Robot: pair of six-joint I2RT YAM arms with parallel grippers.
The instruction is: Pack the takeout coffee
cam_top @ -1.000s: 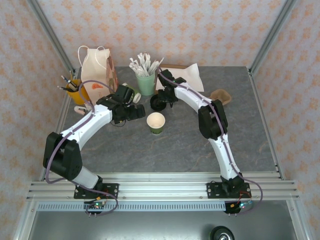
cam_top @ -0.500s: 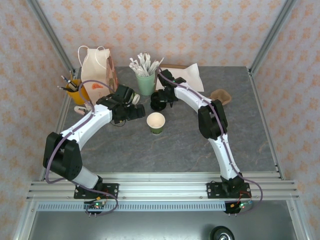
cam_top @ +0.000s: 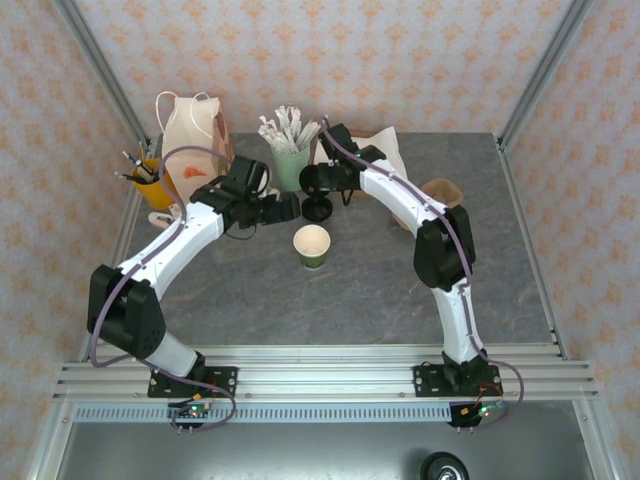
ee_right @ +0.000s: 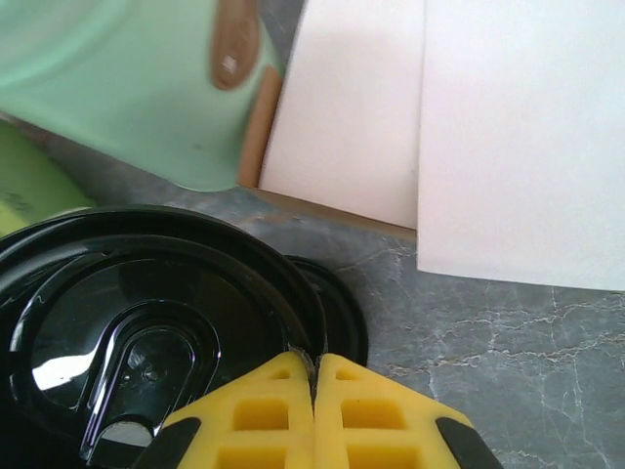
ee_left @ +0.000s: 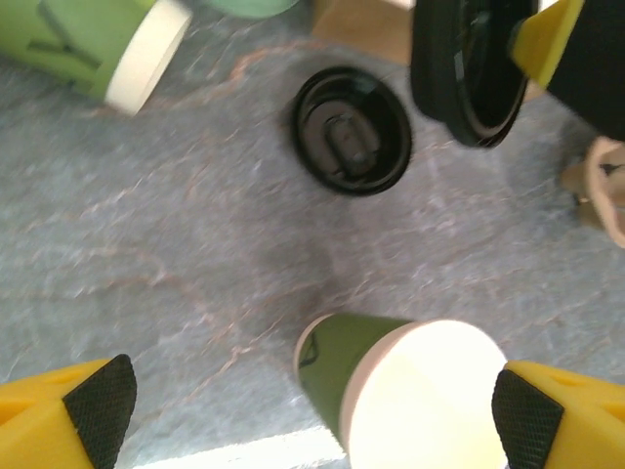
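Black plastic shows from above: the right claw [cam_top: 325, 180] holds a black lid [cam_top: 312, 181] raised over the tabletop [cam_top: 400, 290], with a second lid [cam_top: 320, 210] lying flat just below it. The left claw [cam_top: 288, 207] is just beside them, and a lidless cup [cam_top: 312, 245] stands nearer the bases.

Left wrist: the fingers [ee_left: 98, 401] are spread wide. The takeout coffee cup [ee_left: 337, 366] sits uncovered between them, close to one finger.

Right wrist: the yellow fingers [ee_right: 264, 410] are pinched shut on the held lid's rim.
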